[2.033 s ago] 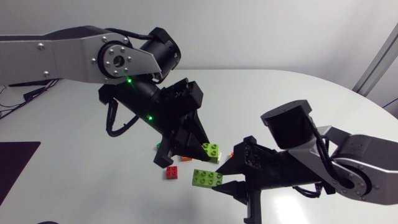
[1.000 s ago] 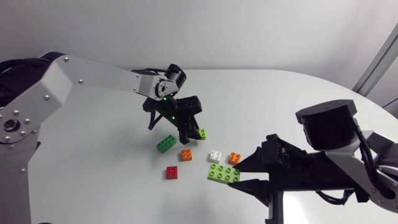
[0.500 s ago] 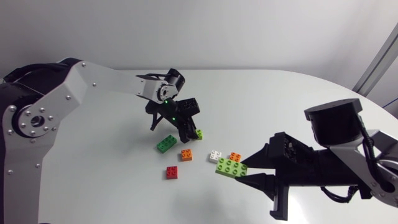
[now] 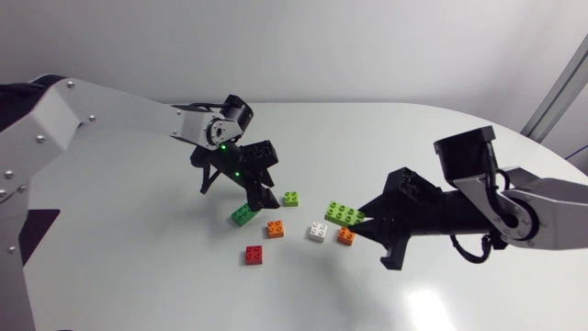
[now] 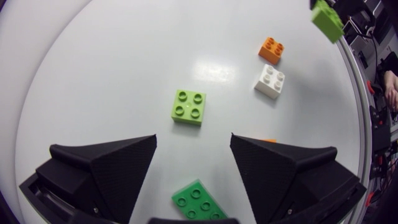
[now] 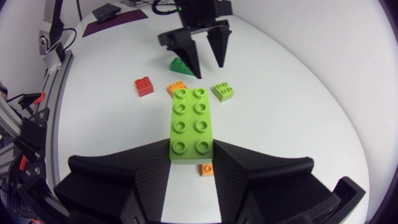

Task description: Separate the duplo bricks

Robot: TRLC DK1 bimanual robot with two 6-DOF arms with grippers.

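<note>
My left gripper [image 4: 261,200] stands open over the bricks. A small lime brick [image 4: 290,198] [image 5: 189,106] lies on the table just ahead of its fingers, free of them. A dark green brick [image 4: 243,214] [image 5: 198,200] lies on the table under the gap between the fingers. My right gripper [image 4: 360,222] [image 6: 191,149] is shut on a long lime brick [image 4: 344,214] [image 6: 191,124] and holds it above the table. In the right wrist view my left gripper [image 6: 202,56] stands ahead of the held brick.
Loose on the table lie a white brick [image 4: 318,232] [image 5: 270,81], an orange brick [image 4: 345,236] [image 5: 272,50], a second orange brick [image 4: 276,229] [image 6: 176,88] and a red brick [image 4: 254,255] [image 6: 143,86]. The table's rounded edge [image 4: 514,133] curves behind my right arm.
My left gripper opened and let go of the small lime brick, which now lies on the table. My right arm swung toward the table's far side with the long lime brick.
</note>
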